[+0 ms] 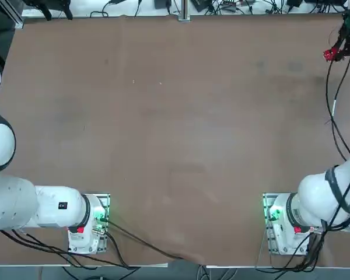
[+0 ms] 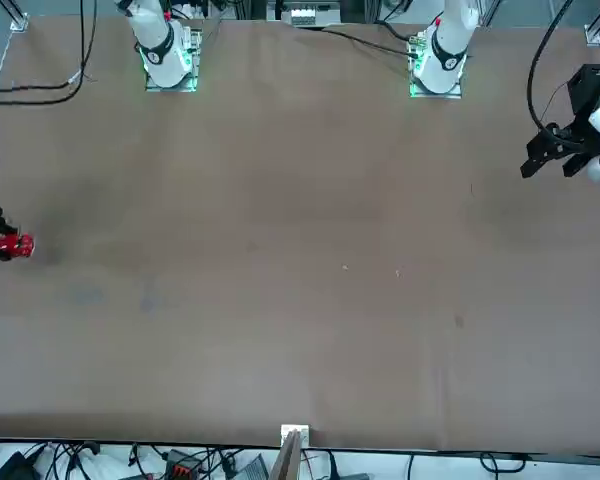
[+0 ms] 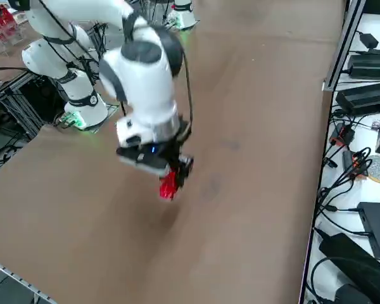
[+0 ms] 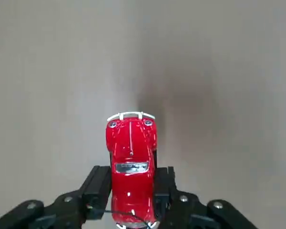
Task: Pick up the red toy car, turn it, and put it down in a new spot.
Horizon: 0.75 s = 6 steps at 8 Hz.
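The red toy car (image 4: 131, 167) is a small bright red beetle-shaped car with a pale bumper. My right gripper (image 4: 132, 191) is shut on its sides and holds it above the brown table, its shadow on the surface beneath. In the top view the car (image 1: 331, 54) is at the far right edge of the table, under the black gripper (image 1: 345, 39). The front view has the car (image 2: 14, 246) at the left edge, mid-depth. From the right side the car (image 3: 169, 184) hangs nose-down below the gripper (image 3: 173, 172).
The brown table (image 1: 175, 134) stretches wide to the left of the car. My right arm's base (image 1: 286, 224) stands at the near edge. Cables and power boxes (image 3: 367, 95) lie beyond the table's far edge.
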Each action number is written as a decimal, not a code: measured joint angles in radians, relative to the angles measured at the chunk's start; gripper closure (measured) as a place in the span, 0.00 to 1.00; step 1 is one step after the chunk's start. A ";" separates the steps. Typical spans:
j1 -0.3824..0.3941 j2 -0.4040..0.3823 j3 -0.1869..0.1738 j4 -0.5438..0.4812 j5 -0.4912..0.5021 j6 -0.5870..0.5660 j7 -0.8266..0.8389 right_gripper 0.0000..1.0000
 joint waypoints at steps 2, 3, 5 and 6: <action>-0.024 0.100 -0.025 0.068 0.000 0.043 0.006 0.51; -0.044 0.136 -0.027 0.094 0.000 0.065 0.006 0.51; -0.064 0.187 -0.028 0.112 0.000 0.120 0.005 0.51; -0.069 0.204 -0.028 0.115 0.000 0.138 0.001 0.51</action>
